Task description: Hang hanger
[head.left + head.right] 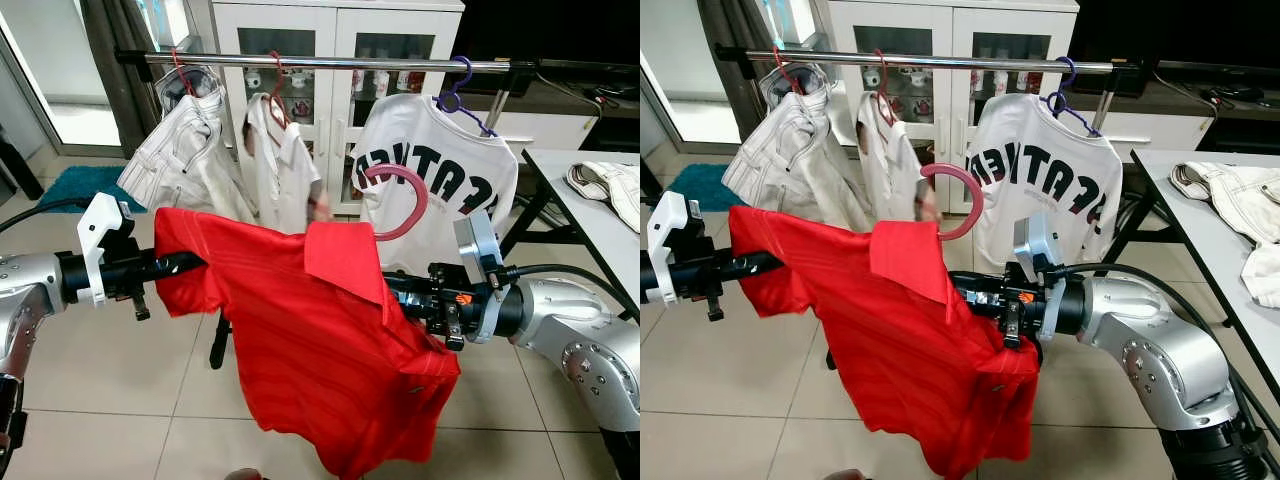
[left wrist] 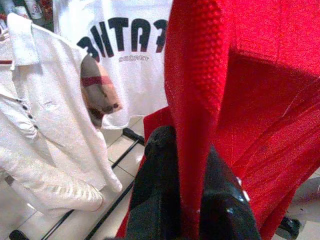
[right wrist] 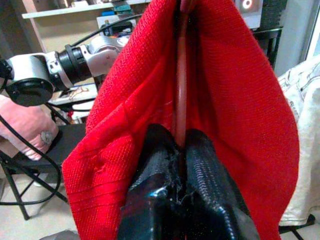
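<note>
A red polo shirt (image 1: 320, 340) on a pink hanger hangs between my two arms, below the metal rail (image 1: 330, 62). The hanger's pink hook (image 1: 400, 200) curves up above the collar, well under the rail. My left gripper (image 1: 185, 263) is shut on the shirt's left shoulder; its fingers (image 2: 160, 200) pinch the red fabric. My right gripper (image 1: 400, 290) is shut on the hanger's pink bar (image 3: 181, 100) through the right shoulder, fingers (image 3: 200, 185) pressed around it.
On the rail hang a pair of white trousers (image 1: 180, 150), a white polo (image 1: 280, 165) and a white lettered T-shirt (image 1: 440, 175) on a purple hanger. A white cabinet (image 1: 330, 40) stands behind. A table (image 1: 580, 200) with folded clothes is at the right.
</note>
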Controlling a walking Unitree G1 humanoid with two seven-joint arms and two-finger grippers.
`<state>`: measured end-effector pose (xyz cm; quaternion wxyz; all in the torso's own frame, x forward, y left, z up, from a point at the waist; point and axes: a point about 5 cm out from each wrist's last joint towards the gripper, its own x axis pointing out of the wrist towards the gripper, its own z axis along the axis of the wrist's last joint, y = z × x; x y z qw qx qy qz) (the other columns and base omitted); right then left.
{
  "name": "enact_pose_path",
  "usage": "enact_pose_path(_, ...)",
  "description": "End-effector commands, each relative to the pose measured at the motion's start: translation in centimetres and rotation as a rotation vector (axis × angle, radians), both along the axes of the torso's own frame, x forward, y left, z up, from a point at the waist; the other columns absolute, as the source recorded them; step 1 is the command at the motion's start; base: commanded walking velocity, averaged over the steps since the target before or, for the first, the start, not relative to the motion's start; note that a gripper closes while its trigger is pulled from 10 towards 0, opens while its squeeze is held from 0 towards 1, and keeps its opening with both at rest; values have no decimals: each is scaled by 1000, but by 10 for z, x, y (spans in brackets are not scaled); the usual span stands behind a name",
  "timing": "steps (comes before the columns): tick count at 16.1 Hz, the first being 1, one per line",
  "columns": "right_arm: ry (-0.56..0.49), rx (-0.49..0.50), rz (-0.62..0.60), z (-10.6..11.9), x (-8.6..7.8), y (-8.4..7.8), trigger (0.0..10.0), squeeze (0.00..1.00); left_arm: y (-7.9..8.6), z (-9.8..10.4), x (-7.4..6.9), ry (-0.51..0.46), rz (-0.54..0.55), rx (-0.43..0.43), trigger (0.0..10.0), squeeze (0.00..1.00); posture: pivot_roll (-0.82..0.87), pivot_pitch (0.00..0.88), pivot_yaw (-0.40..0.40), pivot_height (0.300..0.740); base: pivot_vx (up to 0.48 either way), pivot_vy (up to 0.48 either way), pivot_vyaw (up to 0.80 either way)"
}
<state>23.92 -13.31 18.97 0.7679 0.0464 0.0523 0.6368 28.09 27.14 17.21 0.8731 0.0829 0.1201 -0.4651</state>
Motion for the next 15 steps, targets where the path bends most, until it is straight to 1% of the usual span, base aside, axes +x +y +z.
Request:
enact_pose_path(1,-40,33,4,8,-2,-2,10000,0,2,4,3,-23,20,11,0,0,23,0,29,740,0,0,0)
enact_pose_path(3,-40,35,-6,7,-1,-3,10000,0,8,4,8,-62,126,-9,0,0,23,0,31,740,0,0,0)
enact_pose_path(4,-39,39,-25,7,0,-4,10000,0,14,6,12,-99,228,-55,0,0,23,0,31,740,0,0,0)
enact_pose_path(5,-35,45,-56,7,3,-6,10000,0,23,7,16,-127,358,-133,0,0,23,0,31,740,0,0,0)
enact_pose_path(6,-31,50,-84,7,5,-8,10000,0,32,4,18,-137,476,-184,0,0,20,0,36,740,0,0,0)
enact_pose_path(7,-27,59,-103,7,7,-10,10000,0,42,-2,17,-135,600,-220,0,0,23,0,33,740,0,0,0)
enact_pose_path(8,-25,65,-109,8,7,-10,10000,0,46,-6,17,-129,665,-241,0,0,23,0,33,740,0,0,0)
enact_pose_path(9,-22,76,-115,8,8,-11,10000,0,53,-13,15,-117,765,-260,0,0,27,0,28,740,0,0,0)
enact_pose_path(10,-20,88,-117,9,8,-11,10000,0,57,-21,13,-88,841,-266,0,0,27,0,28,740,0,0,0)
enact_pose_path(11,-19,98,-122,10,9,-11,10000,0,58,-30,11,-59,896,-251,0,0,29,0,25,740,0,0,0)
enact_pose_path(13,-19,107,-132,11,11,-12,10000,0,60,-46,8,-7,990,-201,0,0,30,0,22,740,0,0,0)
enact_pose_path(15,-21,109,-136,11,12,-12,10000,0,58,-51,8,5,1001,-195,0,0,30,0,22,740,0,0,0)
